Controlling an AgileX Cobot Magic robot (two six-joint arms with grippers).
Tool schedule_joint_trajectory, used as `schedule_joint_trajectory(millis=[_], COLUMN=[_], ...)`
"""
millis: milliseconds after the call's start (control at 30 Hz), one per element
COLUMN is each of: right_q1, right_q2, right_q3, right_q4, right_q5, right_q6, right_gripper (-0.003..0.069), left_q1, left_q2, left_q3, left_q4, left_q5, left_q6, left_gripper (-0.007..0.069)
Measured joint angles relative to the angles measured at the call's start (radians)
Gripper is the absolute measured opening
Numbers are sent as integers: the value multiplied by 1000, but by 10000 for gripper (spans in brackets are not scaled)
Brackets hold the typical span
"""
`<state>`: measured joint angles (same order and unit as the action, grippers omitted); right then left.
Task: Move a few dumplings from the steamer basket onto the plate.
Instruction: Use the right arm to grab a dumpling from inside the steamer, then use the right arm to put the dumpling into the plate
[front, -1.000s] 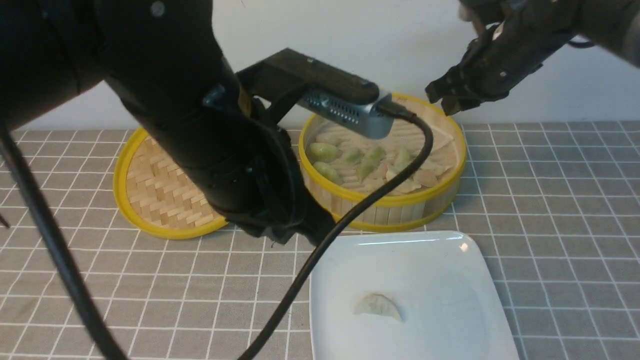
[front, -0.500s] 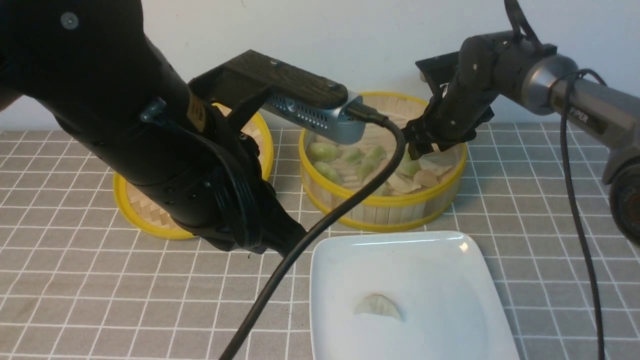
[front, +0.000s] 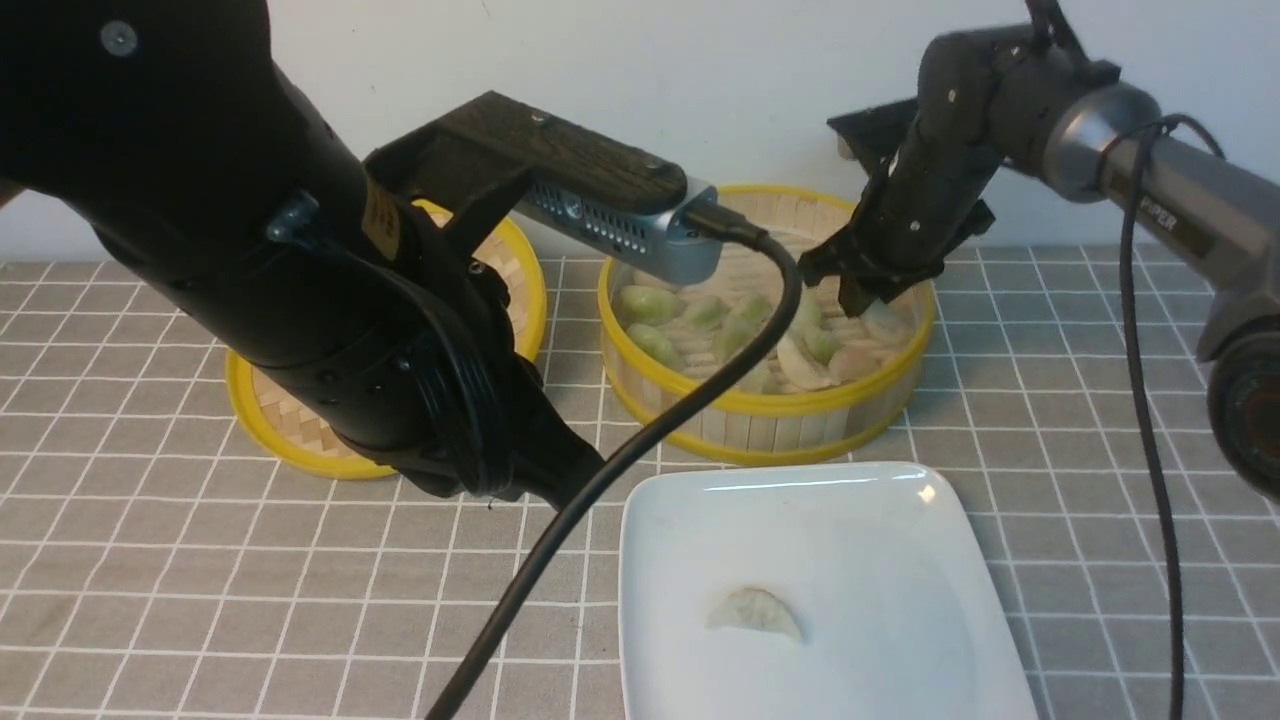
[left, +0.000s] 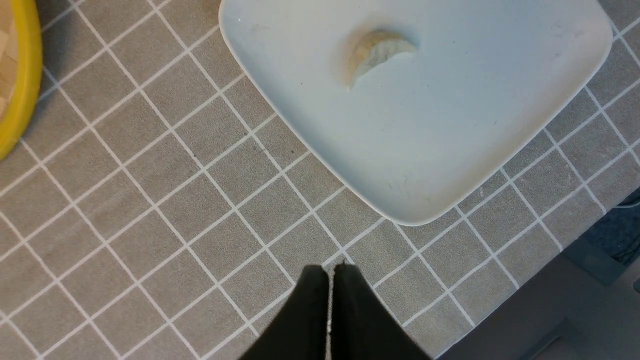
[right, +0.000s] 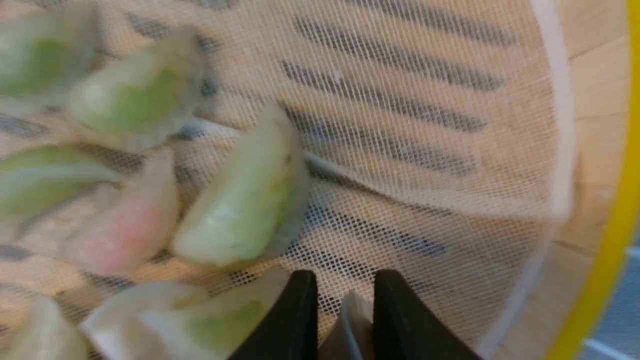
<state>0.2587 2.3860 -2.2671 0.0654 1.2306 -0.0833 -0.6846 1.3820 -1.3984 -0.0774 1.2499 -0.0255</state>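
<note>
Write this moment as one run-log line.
right claw: closing around a dumpling in steamer basket | left claw: shut, empty | plate: one dumpling

Bright room — glare on plate (front: 830, 600) corner — right wrist view blurred

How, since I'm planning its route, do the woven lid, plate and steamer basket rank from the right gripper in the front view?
1. Steamer basket: directly beneath the gripper.
2. Plate: in front of the basket.
3. Woven lid: left of the basket.
</note>
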Motion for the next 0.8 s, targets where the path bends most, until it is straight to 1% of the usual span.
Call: schedule_joint_trajectory(millis=[100,200,300,333,400,433,533,667,733,800], right_q1=[0,0,0,2,8,25,56,115,145,165], right_q2=[-52,-142,-273,-340,-397,-503,-598,-621,-599,-576], right_q3=[-21,-1,116,177,260,395,607,858,955,1001], right_q4=[29,86,165,198,217,225,235,237,236,237], right_q5=[6,13,13,13,13,13,14,-18,-96,-165], right_q6=[-3,-3,-3,-8,-18,-31,-40,-56,-56,-56], right_gripper=[128,128,128,128,128,128,128,128,128,128], left_q1=[0,0,0,0,0,0,0,0,0,0], left_q2=[-2,-2,-2,-2,-2,-2,-2,-3,-3,-3], left_q3=[0,0,0,0,0,0,0,0,0,0], left_q4=[0,-11,-16,-16,-16,-17,-18,-21,-21,-21], left_q5=[0,0,0,0,0,0,-7,-30,-32,-41], left_q6=[0,0,0,0,0,1,4,9,9,11], left_gripper=[-5,-5,-5,-5,-5,-5,-5,-5,-5,-5])
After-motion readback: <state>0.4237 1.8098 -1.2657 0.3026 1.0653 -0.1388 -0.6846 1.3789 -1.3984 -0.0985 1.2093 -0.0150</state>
